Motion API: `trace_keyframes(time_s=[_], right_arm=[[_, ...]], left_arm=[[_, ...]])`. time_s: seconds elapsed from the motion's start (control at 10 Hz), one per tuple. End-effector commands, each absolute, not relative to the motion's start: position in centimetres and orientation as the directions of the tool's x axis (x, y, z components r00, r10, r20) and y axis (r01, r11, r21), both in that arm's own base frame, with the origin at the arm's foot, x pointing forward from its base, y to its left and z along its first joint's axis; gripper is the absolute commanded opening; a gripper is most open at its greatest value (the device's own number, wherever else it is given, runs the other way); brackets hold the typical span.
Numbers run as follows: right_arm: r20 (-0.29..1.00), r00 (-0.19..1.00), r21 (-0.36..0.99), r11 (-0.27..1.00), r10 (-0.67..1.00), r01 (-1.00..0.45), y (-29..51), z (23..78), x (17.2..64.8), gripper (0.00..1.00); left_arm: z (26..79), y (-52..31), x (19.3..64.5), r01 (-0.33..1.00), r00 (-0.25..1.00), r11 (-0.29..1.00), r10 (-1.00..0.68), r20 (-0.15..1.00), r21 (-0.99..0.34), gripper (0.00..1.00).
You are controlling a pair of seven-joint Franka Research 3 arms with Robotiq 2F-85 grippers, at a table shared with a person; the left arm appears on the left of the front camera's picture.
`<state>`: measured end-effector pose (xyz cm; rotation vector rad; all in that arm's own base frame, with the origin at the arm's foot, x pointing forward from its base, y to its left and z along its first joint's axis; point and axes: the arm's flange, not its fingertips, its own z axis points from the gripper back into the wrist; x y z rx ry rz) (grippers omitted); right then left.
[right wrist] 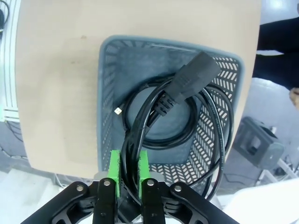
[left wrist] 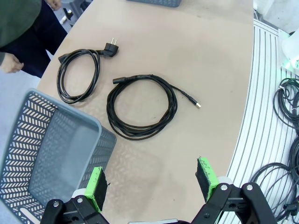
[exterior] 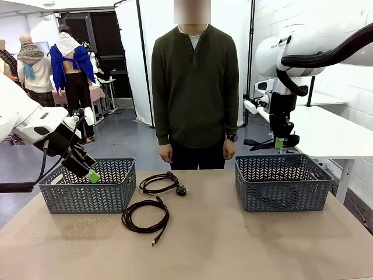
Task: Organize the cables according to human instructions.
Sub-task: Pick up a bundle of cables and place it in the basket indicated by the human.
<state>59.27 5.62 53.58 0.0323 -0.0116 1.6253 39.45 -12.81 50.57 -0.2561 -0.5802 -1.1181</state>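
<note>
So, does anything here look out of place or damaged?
Nothing looks damaged or spilled. A smaller coil and a larger coil of cable lie on the table, between the left basket and the right basket. The right claw is shut on a black cable hanging into it.

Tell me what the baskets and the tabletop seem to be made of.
The left basket and right basket look like moulded plastic, matte grey-blue: thin walls with cut-out herringbone slots. The tabletop looks like laminate or coated board, smooth tan with faint sheen; which, I cannot tell.

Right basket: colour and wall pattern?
Right basket is blue-grey with herringbone slots; front view shows it best.
</note>
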Motion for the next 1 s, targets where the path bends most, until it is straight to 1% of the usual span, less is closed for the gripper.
trace_keyframes(time_s=[0.0, 0.3, 0.4, 0.9], right_arm=[[0.06, -0.107, -0.03, -0.106, 0.992, -0.994, 5.2, 52.3, 58.5, 0.0], [0.076, -0.113, -0.033, -0.111, 0.991, -0.993, 5.3, 51.2, 58.9, 0.0], [0.068, -0.103, -0.04, -0.1, 0.992, -0.994, 5.3, 51.0, 59.0, 0.06], [0.037, -0.095, -0.051, -0.093, 0.995, -0.994, 5.8, 50.2, 59.7, 1.0]], left_arm=[[50.5, -12.5, 39.7, 0.908, 0.294, 0.411, -0.767, 0.57, 0.084, 1.0], [50.5, -12.5, 39.7, 0.908, 0.294, 0.411, -0.767, 0.57, 0.084, 1.0], [50.5, -12.5, 39.7, 0.908, 0.294, 0.411, -0.767, 0.57, 0.084, 1.0], [50.5, -12.5, 39.7, 0.908, 0.294, 0.411, -0.767, 0.57, 0.084, 1.0]])
